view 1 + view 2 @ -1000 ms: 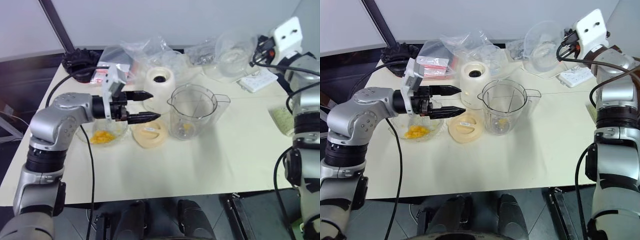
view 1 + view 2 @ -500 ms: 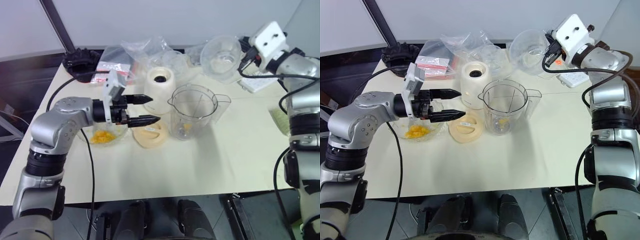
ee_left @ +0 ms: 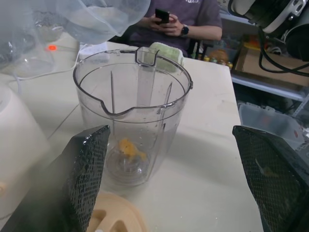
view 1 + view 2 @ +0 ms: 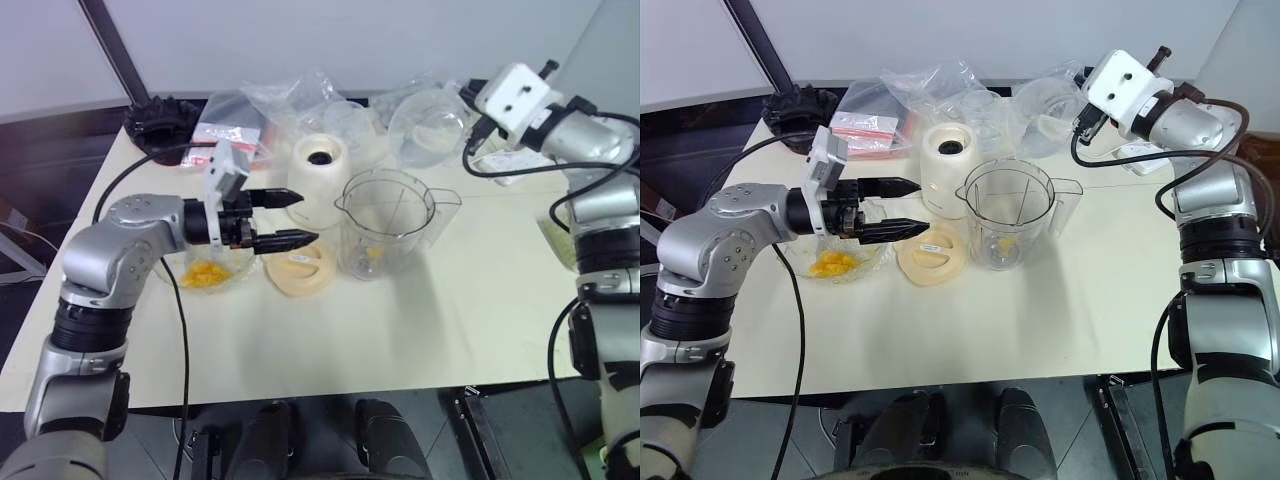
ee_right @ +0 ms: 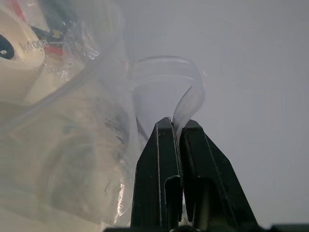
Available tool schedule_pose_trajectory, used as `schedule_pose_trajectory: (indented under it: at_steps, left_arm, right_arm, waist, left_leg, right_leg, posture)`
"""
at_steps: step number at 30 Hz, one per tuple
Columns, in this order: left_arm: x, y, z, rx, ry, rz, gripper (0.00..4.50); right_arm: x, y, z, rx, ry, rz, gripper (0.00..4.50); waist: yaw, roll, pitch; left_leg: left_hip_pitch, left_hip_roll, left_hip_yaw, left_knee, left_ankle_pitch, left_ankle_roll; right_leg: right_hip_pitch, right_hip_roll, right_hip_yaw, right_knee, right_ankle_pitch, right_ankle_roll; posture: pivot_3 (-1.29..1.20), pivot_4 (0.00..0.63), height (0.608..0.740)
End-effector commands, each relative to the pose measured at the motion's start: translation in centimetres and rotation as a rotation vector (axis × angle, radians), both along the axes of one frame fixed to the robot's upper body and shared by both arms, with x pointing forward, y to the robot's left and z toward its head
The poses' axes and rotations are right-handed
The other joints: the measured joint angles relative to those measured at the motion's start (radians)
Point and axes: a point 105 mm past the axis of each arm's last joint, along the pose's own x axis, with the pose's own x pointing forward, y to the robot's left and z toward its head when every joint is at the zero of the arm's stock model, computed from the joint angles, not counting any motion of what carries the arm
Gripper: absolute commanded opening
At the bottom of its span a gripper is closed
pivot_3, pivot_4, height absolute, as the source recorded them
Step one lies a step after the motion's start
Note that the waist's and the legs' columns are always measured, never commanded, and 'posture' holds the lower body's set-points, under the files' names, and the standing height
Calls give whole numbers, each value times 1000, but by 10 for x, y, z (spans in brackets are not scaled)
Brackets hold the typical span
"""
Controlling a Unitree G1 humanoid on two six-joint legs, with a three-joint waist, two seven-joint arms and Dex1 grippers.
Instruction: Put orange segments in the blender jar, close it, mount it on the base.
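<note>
A tall clear plastic blender jar, light, stiff and slippery, best grasped by its side handle, stands mid-table beside the spread-fingered empty left gripper; the right gripper pinches a clear container's handle.

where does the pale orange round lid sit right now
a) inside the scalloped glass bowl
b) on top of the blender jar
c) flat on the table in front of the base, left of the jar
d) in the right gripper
c: the lid lies flat on the table, just in front of the cream base and left of the open-topped blender jar.
</note>
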Motion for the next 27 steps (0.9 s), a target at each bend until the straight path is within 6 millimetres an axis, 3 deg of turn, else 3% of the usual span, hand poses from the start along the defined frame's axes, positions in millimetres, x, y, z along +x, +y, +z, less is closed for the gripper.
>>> schedule_pose_trajectory:
  at_steps: [1, 20, 27]
  left_arm:
    - [-1, 3, 8, -6, -47, 4, 4259]
    - [0, 1, 9, 0, -57, 4, 4259]
    - [0, 0, 9, 0, -57, 3, 4259]
  right_arm:
    - [-10, 0, 26, -20, -111, 7, 34]
    - [-12, 3, 21, -159, -167, -1, 34]
    - [-11, -2, 19, -113, -151, -14, 34]
  waist:
    - [0, 0, 0]
    - [0, 0, 0]
    - [0, 0, 0]
  left_leg:
    - [0, 0, 0, 0, 0, 0]
    - [0, 0, 0, 0, 0, 0]
    - [0, 0, 0, 0, 0, 0]
  right_leg:
    - [0, 0, 0, 0, 0, 0]
    - [0, 0, 0, 0, 0, 0]
    - [0, 0, 0, 0, 0, 0]
  posture:
    - [0, 150, 740]
    - [0, 150, 740]
    - [0, 150, 740]
